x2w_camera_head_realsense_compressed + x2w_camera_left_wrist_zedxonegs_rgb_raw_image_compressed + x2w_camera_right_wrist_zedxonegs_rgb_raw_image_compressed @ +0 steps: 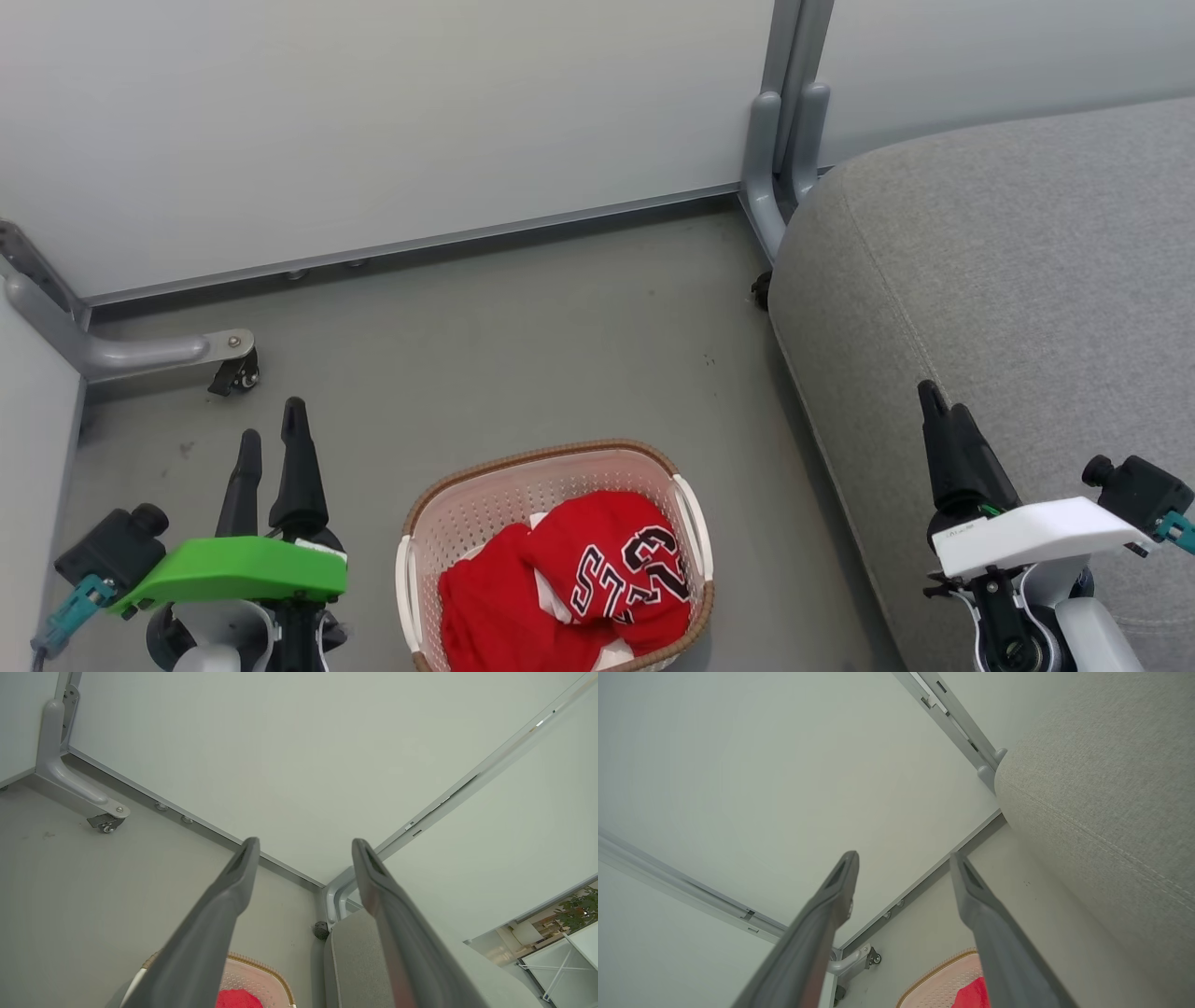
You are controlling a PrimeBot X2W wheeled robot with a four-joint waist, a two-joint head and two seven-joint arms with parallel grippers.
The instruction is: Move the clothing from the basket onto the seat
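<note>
- Clothing (pixel 569 579): bunched inside the basket (pixel 551 455), at 6 o'clock in the head view, on the floor (pixel 523 327). Seat (pixel 1027 261) lies at 2 o'clock.
- Left hand (pixel 271 420) and right hand (pixel 934 401): fingers apart, empty, at 9 and 3 o'clock of the basket.
- Risk: a shallow pinch would likely lift 1 garment of 2. A snagged fold could drag the basket. Trailing cloth may drop short of the seat.
- Orientation: the heap has no clear long axis. Its lettering (pixel 635 569) runs roughly 8 to 2 o'clock.
</note>
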